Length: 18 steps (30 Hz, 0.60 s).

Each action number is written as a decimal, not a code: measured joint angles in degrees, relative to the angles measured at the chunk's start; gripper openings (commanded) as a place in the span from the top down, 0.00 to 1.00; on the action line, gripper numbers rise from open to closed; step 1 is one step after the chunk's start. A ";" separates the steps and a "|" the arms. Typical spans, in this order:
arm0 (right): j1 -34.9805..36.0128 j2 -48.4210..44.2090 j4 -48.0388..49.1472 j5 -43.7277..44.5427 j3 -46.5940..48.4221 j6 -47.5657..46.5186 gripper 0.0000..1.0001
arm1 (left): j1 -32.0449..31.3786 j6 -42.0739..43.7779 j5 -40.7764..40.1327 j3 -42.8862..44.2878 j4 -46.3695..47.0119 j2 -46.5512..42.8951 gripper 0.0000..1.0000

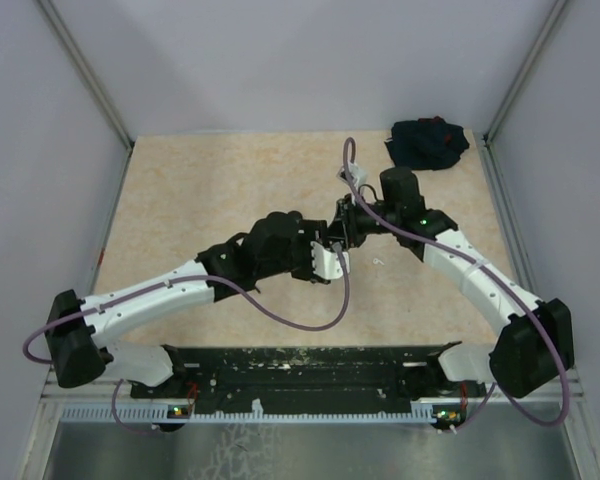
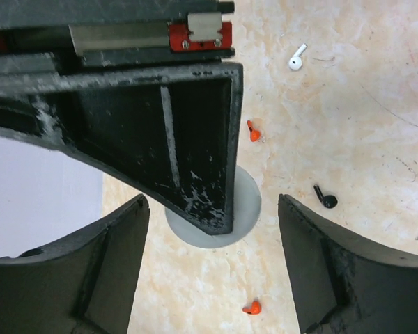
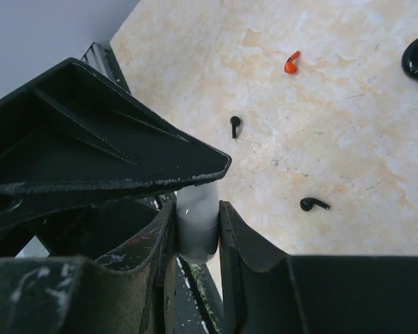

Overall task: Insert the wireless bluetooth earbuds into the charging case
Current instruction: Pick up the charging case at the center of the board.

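We see the right pincer [image 3: 197, 207] pinched tight on the rim of the white round case [image 2: 249, 202], while the left pincer [image 2: 212, 205] gapes wide and empty close by. Loose on the bench [image 2: 376, 125] near them lie 1 white earbud [image 2: 297, 58], 2 red earbuds [image 2: 253, 132] [image 2: 251, 308] and 2 black earbuds [image 2: 326, 197].
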 measured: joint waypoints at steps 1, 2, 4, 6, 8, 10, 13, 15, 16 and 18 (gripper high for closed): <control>0.00 -0.24 0.52 0.24 -0.07 0.11 0.91 | 0.00 -0.72 -0.42 -0.46 0.72 -0.24 0.16; 0.00 -0.57 1.03 0.52 -0.11 0.24 0.92 | 0.00 -1.42 -0.61 -0.83 1.11 -0.52 0.15; 0.00 -1.55 3.32 0.96 -0.85 0.83 0.92 | 0.00 -3.69 -1.27 -1.86 1.99 -1.42 0.12; 0.00 -3.45 6.62 1.55 -2.60 2.01 0.92 | 0.00 -6.36 -1.95 -3.02 2.97 -2.58 0.09; 0.00 -5.31 9.57 2.25 -4.57 3.21 0.92 | 0.02 -10.08 -2.58 -5.11 4.74 -4.57 0.08; 0.00 -7.13 13.20 3.21 -6.64 4.68 0.92 | 0.22 -13.94 -2.62 -7.28 6.47 -6.71 0.07; 0.00 -9.31 18.38 4.72 -9.75 6.62 0.92 | 1.49 -19.89 -1.51 -10.82 9.88 -9.75 0.06; 0.02 -11.02 22.75 6.08 -12.31 8.26 0.92 | 3.15 -24.48 0.42 -13.64 13.18 -11.80 0.06; 0.00 -11.74 24.30 6.54 -13.31 8.90 0.92 | 4.66 -27.39 2.03 -15.43 15.37 -12.98 0.06; 0.00 -13.29 28.50 7.65 -15.63 10.47 0.92 | 7.98 -32.33 5.07 -18.45 19.12 -14.86 0.06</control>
